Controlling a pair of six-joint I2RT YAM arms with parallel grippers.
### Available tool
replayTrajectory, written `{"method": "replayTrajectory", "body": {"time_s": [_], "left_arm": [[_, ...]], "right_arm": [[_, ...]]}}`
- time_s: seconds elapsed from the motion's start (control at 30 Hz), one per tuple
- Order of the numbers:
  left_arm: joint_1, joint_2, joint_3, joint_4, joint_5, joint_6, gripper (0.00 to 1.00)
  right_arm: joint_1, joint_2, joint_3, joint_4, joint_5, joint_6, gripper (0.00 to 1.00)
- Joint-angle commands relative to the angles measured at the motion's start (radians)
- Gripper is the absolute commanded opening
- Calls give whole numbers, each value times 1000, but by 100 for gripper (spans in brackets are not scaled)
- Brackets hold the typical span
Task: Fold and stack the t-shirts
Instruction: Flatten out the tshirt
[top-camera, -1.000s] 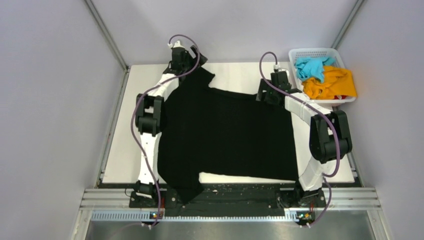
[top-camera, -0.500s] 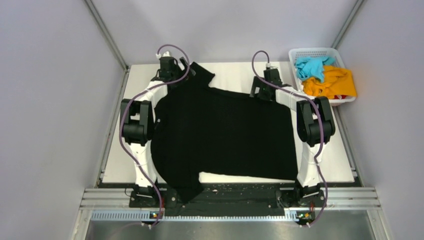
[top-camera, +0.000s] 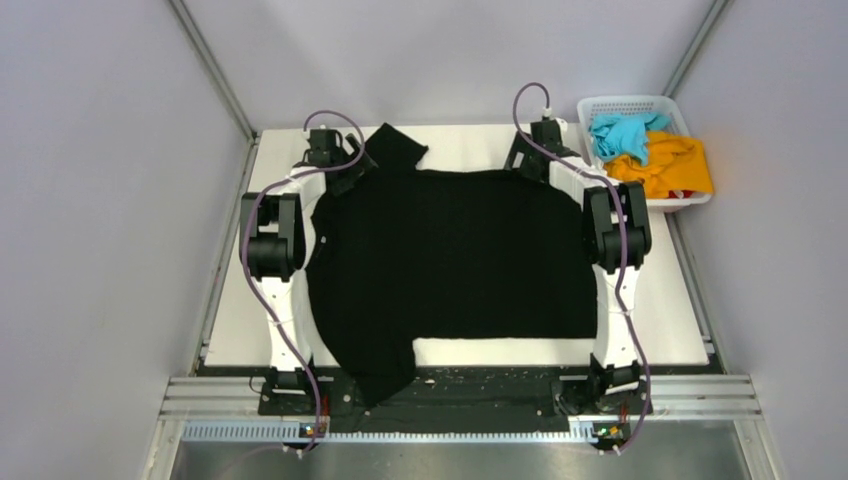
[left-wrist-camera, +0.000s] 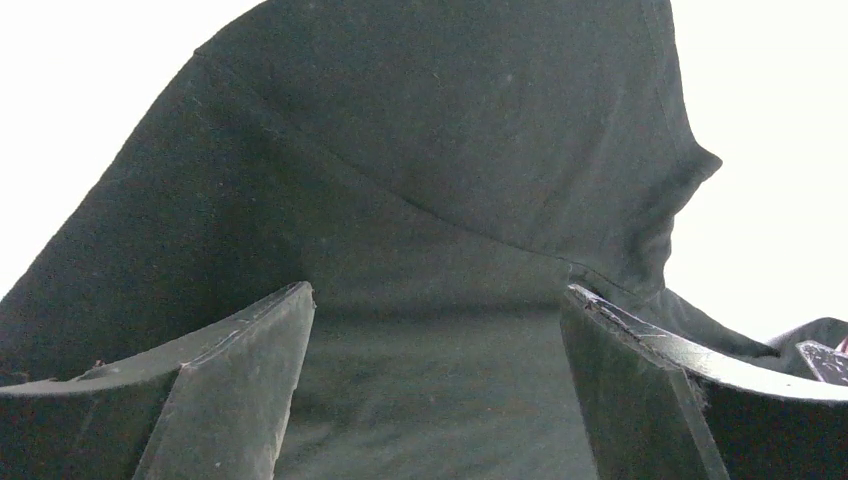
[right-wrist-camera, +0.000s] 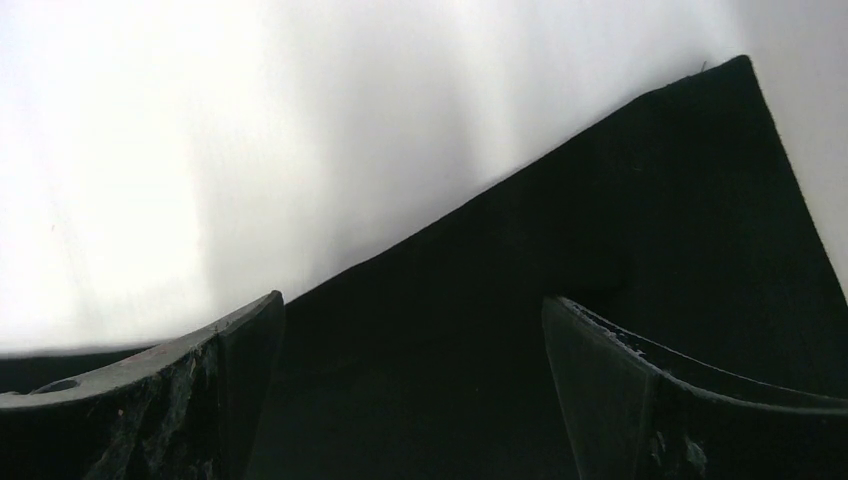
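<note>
A large black t-shirt (top-camera: 450, 260) lies spread flat on the white table (top-camera: 240, 300), one sleeve at the far left and one hanging over the near edge. My left gripper (top-camera: 352, 166) (left-wrist-camera: 437, 295) stands open over the shirt's shoulder beside the far-left sleeve, with fabric (left-wrist-camera: 440, 200) under and between its fingers. My right gripper (top-camera: 526, 160) (right-wrist-camera: 411, 300) stands open over the shirt's far-right corner (right-wrist-camera: 620, 230). A turquoise t-shirt (top-camera: 622, 134) and an orange-yellow t-shirt (top-camera: 672, 166) lie bunched in the basket.
A white lattice basket (top-camera: 620, 103) stands at the table's far right corner. Both arms' elbows (top-camera: 272, 235) (top-camera: 614, 225) flank the shirt's sides. Grey walls enclose the table on three sides.
The right gripper moved toward the far edge and the shirt's far-right corner went with it, so the far hem now lies straight. The left gripper drew back and leftward over the shoulder.
</note>
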Motion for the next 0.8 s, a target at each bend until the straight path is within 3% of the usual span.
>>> {"method": "replayTrajectory", "body": {"time_s": [0.0, 0.3, 0.77], "left_arm": [[19, 36, 6, -16, -29, -28, 99], [40, 89, 100, -85, -118, -101, 99], [86, 367, 576, -141, -102, -162, 99]], "right_arm": [[-14, 43, 81, -51, 84, 38, 99], [-26, 39, 70, -104, 106, 81, 99], [-25, 165, 227, -98, 21, 61, 99]]}}
